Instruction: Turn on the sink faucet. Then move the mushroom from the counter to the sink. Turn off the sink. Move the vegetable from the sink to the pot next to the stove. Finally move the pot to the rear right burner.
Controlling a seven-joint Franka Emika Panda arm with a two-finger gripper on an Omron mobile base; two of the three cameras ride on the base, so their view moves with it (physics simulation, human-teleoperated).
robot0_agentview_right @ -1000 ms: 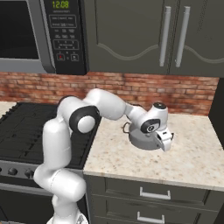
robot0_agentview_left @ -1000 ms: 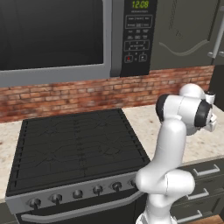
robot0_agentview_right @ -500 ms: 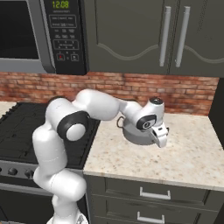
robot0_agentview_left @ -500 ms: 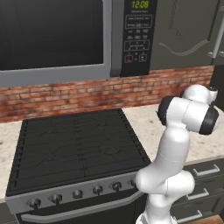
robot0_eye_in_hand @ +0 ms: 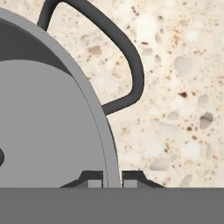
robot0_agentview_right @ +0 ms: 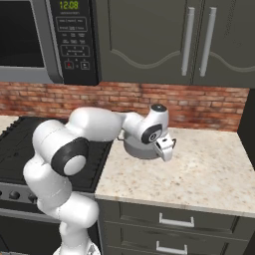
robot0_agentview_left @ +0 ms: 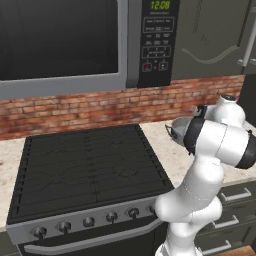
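Over the last second the arm has swung inward and the hand (robot0_eye_in_hand: 112, 180) has moved the pot (robot0_agentview_right: 141, 148) left, fingers clamped on its rim. The pot sits on the bench (robot0_agentview_right: 209, 174) beside the stove (robot0_agentview_left: 85, 165). Judged: carry to rear right burner pending.

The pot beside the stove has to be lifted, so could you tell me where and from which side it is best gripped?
Grip the pot by its thin upright rim, coming straight down from above with one finger inside and one outside. The hand view shows the claw shut on that rim just beside the dark loop handle. The wall is narrow enough to pinch, while the round body is too wide.
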